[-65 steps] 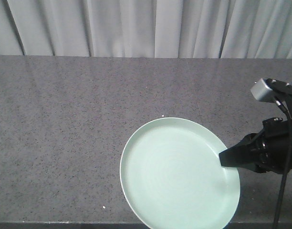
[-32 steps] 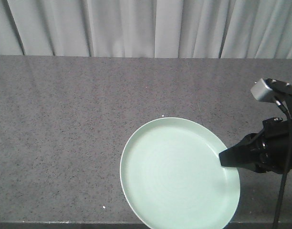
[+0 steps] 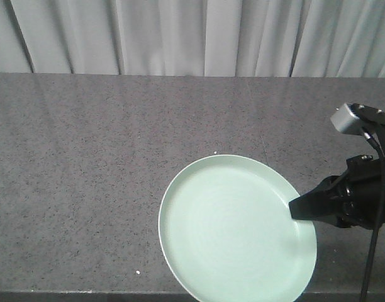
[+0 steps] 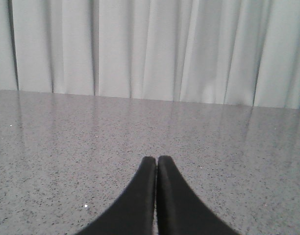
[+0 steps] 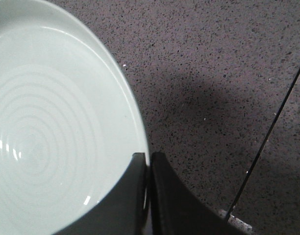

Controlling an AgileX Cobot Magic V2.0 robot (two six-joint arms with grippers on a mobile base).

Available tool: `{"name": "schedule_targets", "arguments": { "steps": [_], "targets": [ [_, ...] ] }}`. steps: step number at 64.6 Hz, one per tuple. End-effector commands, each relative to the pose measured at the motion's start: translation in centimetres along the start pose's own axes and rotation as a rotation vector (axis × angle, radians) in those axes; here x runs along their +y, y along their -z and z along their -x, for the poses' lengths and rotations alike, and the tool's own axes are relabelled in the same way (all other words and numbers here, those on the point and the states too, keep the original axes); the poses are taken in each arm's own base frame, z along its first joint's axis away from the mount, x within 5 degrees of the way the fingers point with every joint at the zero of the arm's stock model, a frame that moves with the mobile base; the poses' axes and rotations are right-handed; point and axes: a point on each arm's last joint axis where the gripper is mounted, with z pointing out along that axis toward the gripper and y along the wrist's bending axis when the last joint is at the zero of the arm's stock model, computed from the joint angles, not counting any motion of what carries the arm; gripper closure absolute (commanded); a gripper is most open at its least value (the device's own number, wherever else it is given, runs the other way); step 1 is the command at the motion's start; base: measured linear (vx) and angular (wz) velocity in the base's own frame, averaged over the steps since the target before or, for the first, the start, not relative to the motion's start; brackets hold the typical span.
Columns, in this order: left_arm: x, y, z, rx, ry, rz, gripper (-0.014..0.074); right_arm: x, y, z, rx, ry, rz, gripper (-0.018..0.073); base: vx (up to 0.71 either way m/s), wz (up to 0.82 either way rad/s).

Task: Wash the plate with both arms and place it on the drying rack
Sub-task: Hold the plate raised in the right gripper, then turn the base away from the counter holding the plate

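mint plate (image 3: 236, 229) x1, rim pinched by r gripper (image 3: 293, 211); l gripper (image 4: 157, 160) closed, empty.

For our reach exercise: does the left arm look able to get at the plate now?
Probably yes: bare counter lies left of the plate, nothing blocking, though the left claw is shut.

Tabletop (image 3: 85, 176): dark grey speckled stone, slight sheen. Curtain (image 3: 192, 34): pale grey, vertical pleats, hanging behind the tabletop's far edge. White speck (image 3: 137, 272) near the tabletop's front edge; second speck (image 3: 216, 152) mid-tabletop.
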Motion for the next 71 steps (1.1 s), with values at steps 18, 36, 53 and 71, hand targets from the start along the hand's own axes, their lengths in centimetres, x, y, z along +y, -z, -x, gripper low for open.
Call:
{"name": "schedule_targets", "arguments": {
  "steps": [18,36,53,71],
  "targets": [
    [-0.11,0.29,1.67,-0.117,0.011,-0.011,0.0603,0.8,0.9,0.73,-0.075,0.008,0.024,0.0561,-0.02,0.1],
    [-0.11,0.29,1.67,-0.117,0.011,-0.011,0.0603,0.8,0.9,0.73,-0.075,0.008,0.024,0.0561,-0.04,0.17],
    [-0.11,0.29,1.67,-0.117,0.011,-0.011,0.0603,0.8,0.9,0.73,-0.075,0.008,0.024,0.0561,-0.05,0.21],
    [-0.11,0.29,1.67,-0.117,0.011,-0.011,0.0603,0.8,0.9,0.73,-0.075,0.008,0.024,0.0561,-0.07,0.32]
  ]
}}
